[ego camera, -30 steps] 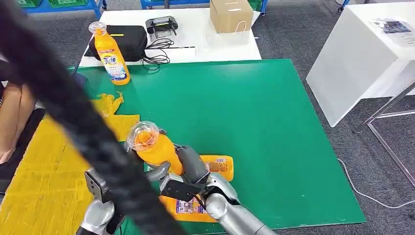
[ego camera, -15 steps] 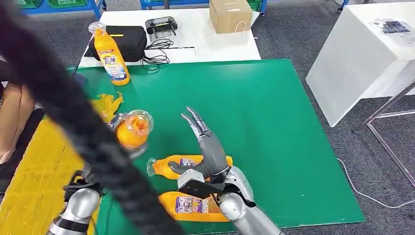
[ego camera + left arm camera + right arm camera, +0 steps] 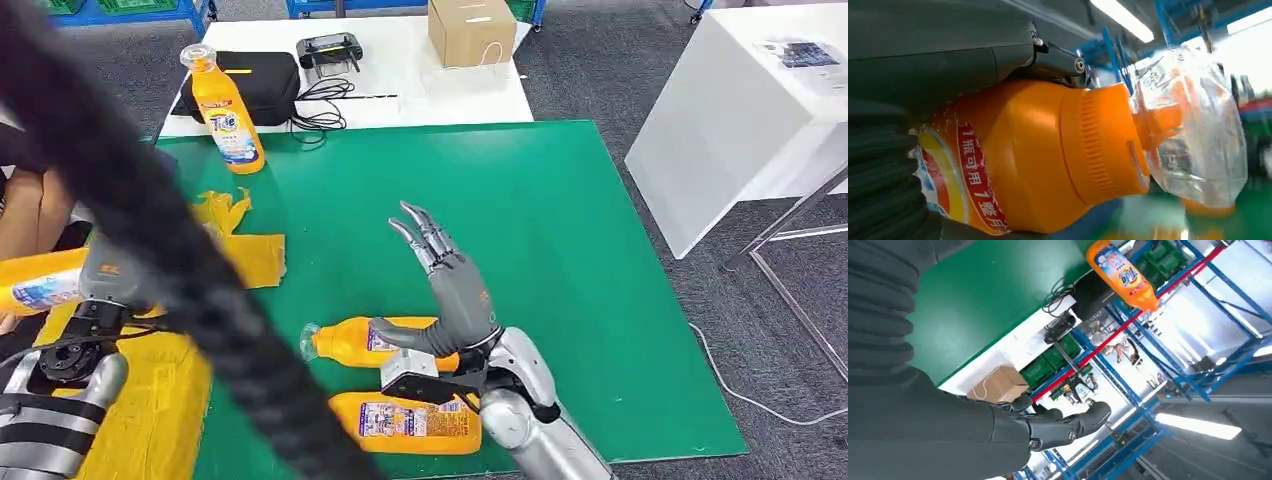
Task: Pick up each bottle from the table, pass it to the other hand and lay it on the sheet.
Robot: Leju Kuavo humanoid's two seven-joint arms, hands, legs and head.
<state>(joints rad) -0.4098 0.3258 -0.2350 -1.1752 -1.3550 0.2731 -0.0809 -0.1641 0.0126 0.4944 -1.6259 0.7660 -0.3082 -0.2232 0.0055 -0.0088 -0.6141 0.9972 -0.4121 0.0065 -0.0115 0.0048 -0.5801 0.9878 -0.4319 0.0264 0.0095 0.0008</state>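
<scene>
My left hand (image 3: 105,275) grips an orange detergent bottle (image 3: 38,286) and holds it on its side above the yellow sheet (image 3: 160,400) at the left. In the left wrist view the same bottle (image 3: 1048,160) fills the frame, its cap wrapped in clear plastic, with my fingers (image 3: 948,60) around its body. My right hand (image 3: 455,295) is open and holds nothing, fingers raised over the green mat (image 3: 580,260). Two more orange bottles lie on the mat beside my right hand, one (image 3: 385,342) above the other (image 3: 410,422). A third bottle (image 3: 226,110) (image 3: 1120,272) stands at the mat's far left corner.
A thick black cable (image 3: 190,290) crosses the left of the head view. A person's arm (image 3: 25,215) shows at the left edge. Behind the mat, a white table carries a black case (image 3: 262,82), a controller (image 3: 330,48) and a cardboard box (image 3: 472,30) (image 3: 998,382). Another white table (image 3: 740,110) stands right.
My right hand let go of the bottle and opened, fingers rising. My left hand carried the bottle left, from over the mat to over the yellow sheet, turning it onto its side.
</scene>
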